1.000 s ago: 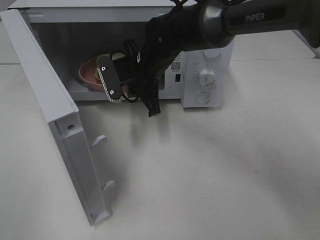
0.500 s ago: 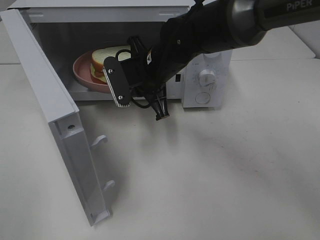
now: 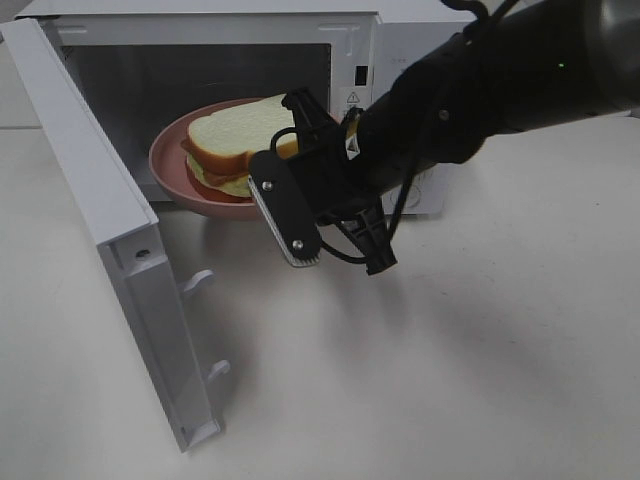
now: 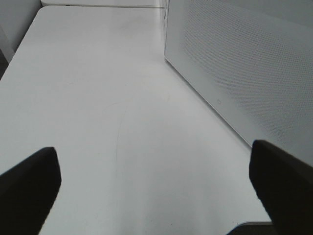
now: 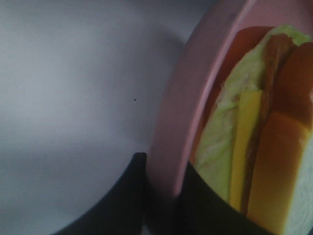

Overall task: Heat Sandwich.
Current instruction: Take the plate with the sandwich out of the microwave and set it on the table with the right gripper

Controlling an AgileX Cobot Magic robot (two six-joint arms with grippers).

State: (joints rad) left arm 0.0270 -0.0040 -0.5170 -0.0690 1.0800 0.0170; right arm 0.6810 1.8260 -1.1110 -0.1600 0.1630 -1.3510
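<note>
Sandwich point(image 3: 240, 140), white bread, yellow filling, on pink plate point(image 3: 172, 165) gripped by right pincer point(image 5: 161, 196).

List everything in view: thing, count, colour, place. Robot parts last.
microwave: one, white, at the back of the table, door swung open to the left.
plate: one, pink, at the microwave opening, its rim clamped in the right end effector.
sandwich: one, white bread with brown crust and yellow filling, on the plate.
table: one, white, under everything.
right end effector: one, black, shut on the plate rim.
left end effector: one, black, open above bare table beside the microwave's side.
</note>
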